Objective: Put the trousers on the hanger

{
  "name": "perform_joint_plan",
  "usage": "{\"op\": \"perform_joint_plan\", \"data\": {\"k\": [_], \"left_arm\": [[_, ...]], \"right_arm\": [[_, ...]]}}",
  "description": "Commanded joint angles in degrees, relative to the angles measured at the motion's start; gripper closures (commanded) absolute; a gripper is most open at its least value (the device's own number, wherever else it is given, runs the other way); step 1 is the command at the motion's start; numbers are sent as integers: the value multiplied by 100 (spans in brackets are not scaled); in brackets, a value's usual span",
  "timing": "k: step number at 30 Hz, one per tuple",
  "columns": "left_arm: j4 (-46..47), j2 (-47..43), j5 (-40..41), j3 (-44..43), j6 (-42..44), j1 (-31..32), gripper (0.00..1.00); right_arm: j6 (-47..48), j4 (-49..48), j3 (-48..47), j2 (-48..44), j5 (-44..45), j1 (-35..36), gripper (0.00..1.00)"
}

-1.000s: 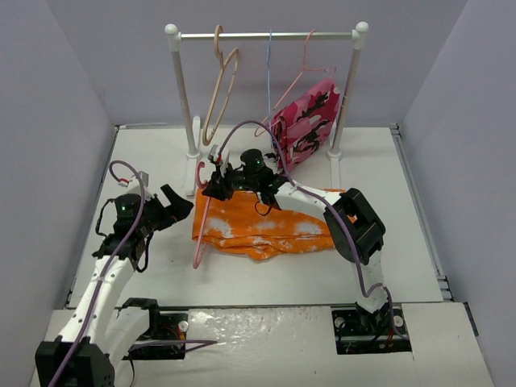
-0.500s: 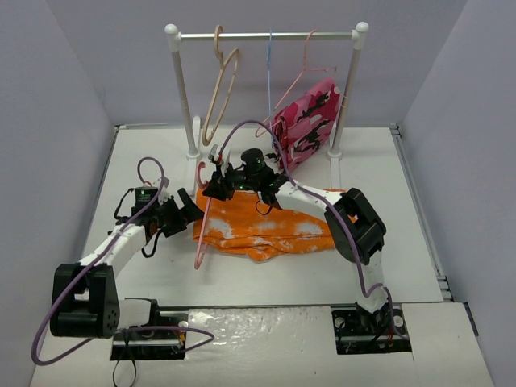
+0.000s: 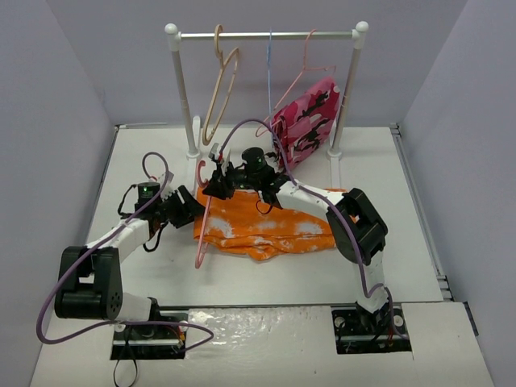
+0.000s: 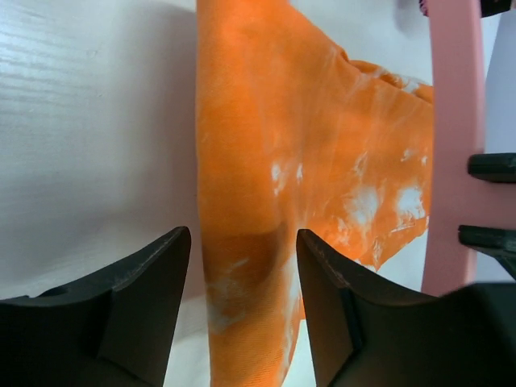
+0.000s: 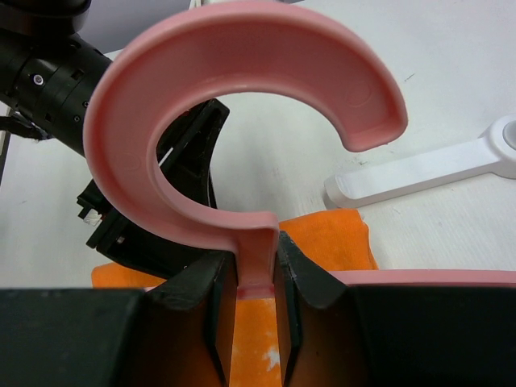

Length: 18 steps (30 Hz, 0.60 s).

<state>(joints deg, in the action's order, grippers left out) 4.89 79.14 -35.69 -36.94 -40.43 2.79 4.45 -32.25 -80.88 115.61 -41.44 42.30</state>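
Note:
The orange trousers (image 3: 266,226) with white blotches lie folded flat on the table in the middle. The pink hanger (image 3: 201,234) stands over their left end. My right gripper (image 3: 216,185) is shut on the hanger's neck just below its hook (image 5: 242,129), seen close in the right wrist view. My left gripper (image 3: 191,211) is closing at the trousers' left edge. In the left wrist view a strip of the orange cloth (image 4: 242,242) lies between its fingers (image 4: 137,306), and the hanger's pink bar (image 4: 451,145) runs down the right side.
A white clothes rail (image 3: 266,35) stands at the back with a beige hanger (image 3: 219,89), a thin light-blue hanger (image 3: 268,72) and a pink camouflage garment (image 3: 306,121) on a pink hanger. The rail's white foot (image 5: 435,165) lies near the right gripper.
My left arm has moved a little right and down, and its gripper is closing at the trousers' left edge. The right gripper and the hanger have stayed put.

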Motion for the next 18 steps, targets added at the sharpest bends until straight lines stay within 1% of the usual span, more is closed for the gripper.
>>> {"op": "perform_joint_plan", "data": {"k": [1,3,4,6,13,18], "left_arm": [[651,42,-426,-180,-166,-15,68],[592,-6,-519,-244,-161,-15,87],[539,-38,-556,-286,-138,-15,94],[315,-100,-585,-425,18,-16,100],[-1529,-426,-782,-1570,866,-62,100],[-2626,-582,-864,-2386,1484,-159,100]], "right_arm": [[-67,-460,-136,-567,-256,-55,100],[-67,-452,-138,-578,-284,-56,100],[-67,-446,-137,-587,-303,-54,100],[-66,-429,-130,-612,-363,-47,100],[4,-267,6,-821,-807,-56,100],[56,-180,284,-1131,-975,-64,100]]}}
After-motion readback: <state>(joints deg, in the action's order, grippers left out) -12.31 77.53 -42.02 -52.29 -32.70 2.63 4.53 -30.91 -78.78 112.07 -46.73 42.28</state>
